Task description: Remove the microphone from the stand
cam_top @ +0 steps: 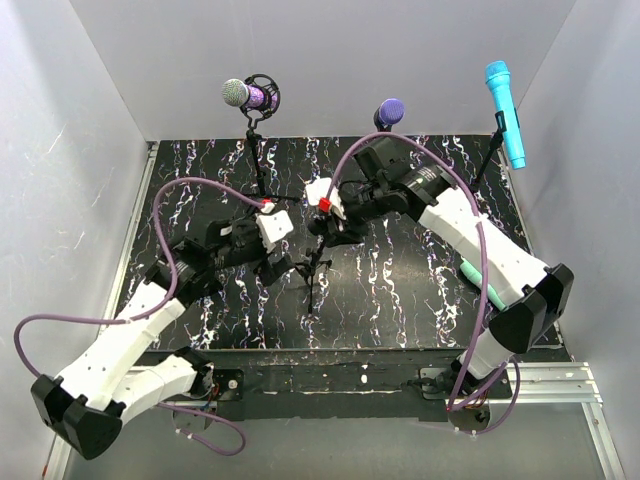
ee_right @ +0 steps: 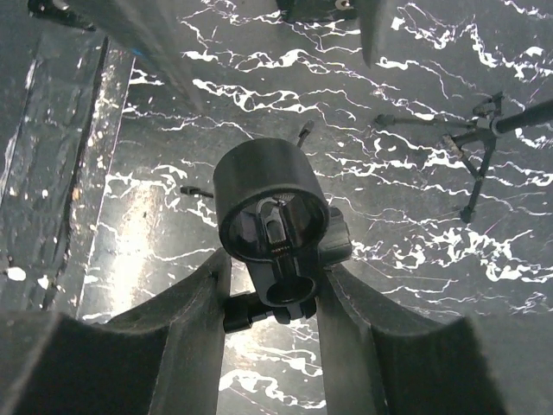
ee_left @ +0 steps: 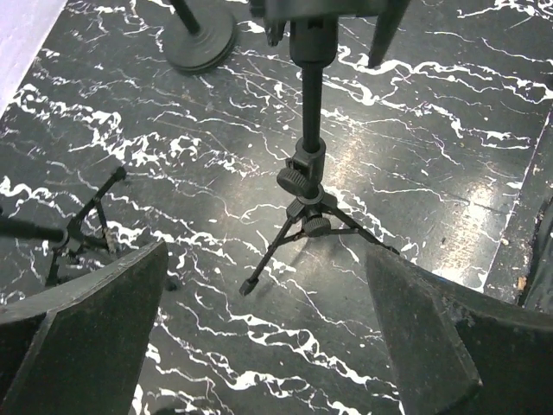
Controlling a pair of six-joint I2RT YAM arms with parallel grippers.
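A small black tripod stand (cam_top: 316, 262) stands mid-table; its pole and legs (ee_left: 307, 173) fill the left wrist view. My right gripper (cam_top: 335, 212) is shut on the stand's black clip (ee_right: 268, 194), fingers (ee_right: 207, 294) on either side, and the clip's cup is empty. My left gripper (cam_top: 275, 262) hovers just left of the stand, open, with the stand's legs in view between its fingers (ee_left: 104, 311). A mint-green object (cam_top: 478, 285), partly hidden by the right arm, lies on the table; I cannot tell whether it is the microphone.
Three other stands carry microphones at the back: silver-purple (cam_top: 240, 94), purple (cam_top: 389, 111) and cyan (cam_top: 505, 110). A round stand base (ee_left: 200, 39) and a second tripod (ee_left: 82, 229) lie near the left gripper. White walls enclose the black marbled table (cam_top: 400, 290).
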